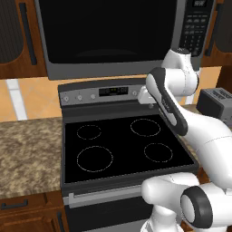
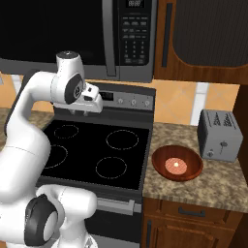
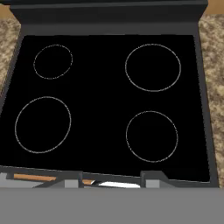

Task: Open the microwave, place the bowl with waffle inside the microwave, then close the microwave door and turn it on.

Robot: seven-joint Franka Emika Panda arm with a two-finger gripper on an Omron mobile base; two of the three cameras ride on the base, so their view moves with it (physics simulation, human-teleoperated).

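Observation:
The microwave (image 1: 68,71) (image 2: 140,72) hangs above the stove with its black glass microwave door (image 1: 108,31) (image 2: 53,29) shut. Its vertical handle bar (image 2: 110,38) stands beside the keypad (image 2: 131,41). On the counter right of the stove rests the reddish-brown bowl (image 2: 164,157), holding the pale waffle (image 2: 176,166). My gripper (image 1: 148,104) (image 2: 80,112) (image 3: 114,179) hovers over the stove's front edge, below the microwave and pointing down. Its fingers are apart, with nothing between them. It is far left of the bowl.
The black stove top (image 1: 122,145) (image 3: 109,100) with its dial panel (image 2: 128,100) lies under the hand. A grey toaster (image 2: 219,134) (image 1: 217,100) stands behind the bowl. Granite counter (image 1: 27,154) flanks the stove, with wooden cabinets (image 2: 203,38) beside the microwave.

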